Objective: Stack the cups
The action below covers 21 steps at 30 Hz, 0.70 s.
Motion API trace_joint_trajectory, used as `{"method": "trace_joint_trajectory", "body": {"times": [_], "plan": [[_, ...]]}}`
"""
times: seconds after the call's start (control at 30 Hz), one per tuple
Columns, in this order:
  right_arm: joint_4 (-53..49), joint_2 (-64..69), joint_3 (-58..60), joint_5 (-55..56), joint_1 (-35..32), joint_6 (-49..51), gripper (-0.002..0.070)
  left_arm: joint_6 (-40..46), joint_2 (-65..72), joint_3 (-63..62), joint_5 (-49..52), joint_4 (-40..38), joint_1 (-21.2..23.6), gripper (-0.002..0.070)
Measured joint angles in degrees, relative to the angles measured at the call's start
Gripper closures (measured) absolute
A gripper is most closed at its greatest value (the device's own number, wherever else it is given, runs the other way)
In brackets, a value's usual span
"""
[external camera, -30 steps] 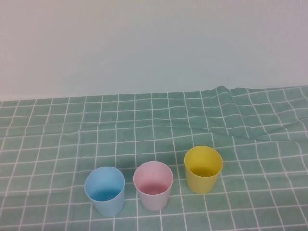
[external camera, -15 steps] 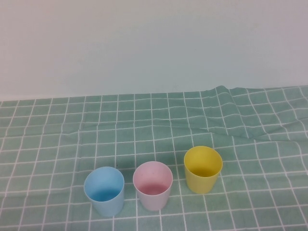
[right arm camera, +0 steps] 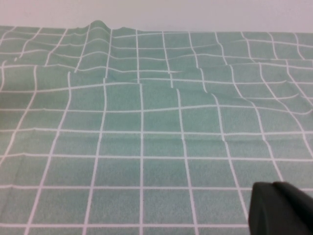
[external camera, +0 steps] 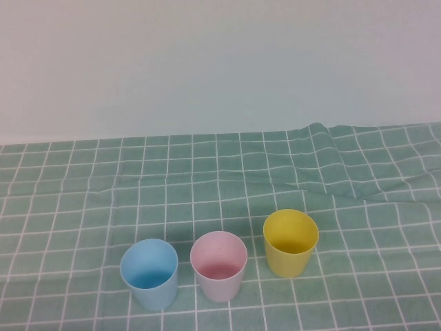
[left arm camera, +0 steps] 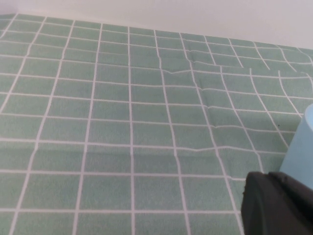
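**Three cups untouched, both claws parked and pressed together**

Nothing has moved since the earlier frames: all three cups stand exactly where they stood, and neither arm has entered the high view.

Covering the whole table is a green checked cloth [external camera: 207, 186], rumpled into a ridge toward the far right. On its near part the cups stand upright, mouths open, in a loose row and apart from one another: the blue cup [external camera: 149, 273] on the left, the pink cup [external camera: 219, 265] just beside it in the middle, and the yellow cup [external camera: 291, 243] on the right, set a little farther back.

Smallest in view are the grippers. The left gripper [left arm camera: 274, 205] shows only as a dark tip in its wrist view, low over the cloth with the blue cup's wall just beside it; its jaws are pressed together on nothing. The right gripper [right arm camera: 279, 209] is likewise a dark tip over bare cloth, jaws together and empty, with no cup in its view.

These cups look light, thin-walled and smooth, so likely slippery and easy to tip or squeeze out of round. Pinching one wall at the rim, one finger inside and one outside, seems the safest hold, leaving the tapered body free to drop into the next cup.
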State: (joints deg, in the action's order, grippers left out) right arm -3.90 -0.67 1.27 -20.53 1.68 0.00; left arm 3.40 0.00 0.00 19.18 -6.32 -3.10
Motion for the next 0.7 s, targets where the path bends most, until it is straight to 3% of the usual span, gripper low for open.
{"method": "trace_joint_trajectory", "body": {"times": [0.53, 0.7], "plan": [[-0.4, 0.0, 0.0, -0.4, 0.1, 4.3, 0.0678, 0.0, 0.0, 0.0, 0.0, 0.0, 0.0, 0.0676], [-0.4, 0.0, 0.0, -0.5, 2.9, 4.3, 0.0678, 0.0, 0.0, 0.0, 0.0, 0.0, 0.0, 0.0676]]}}
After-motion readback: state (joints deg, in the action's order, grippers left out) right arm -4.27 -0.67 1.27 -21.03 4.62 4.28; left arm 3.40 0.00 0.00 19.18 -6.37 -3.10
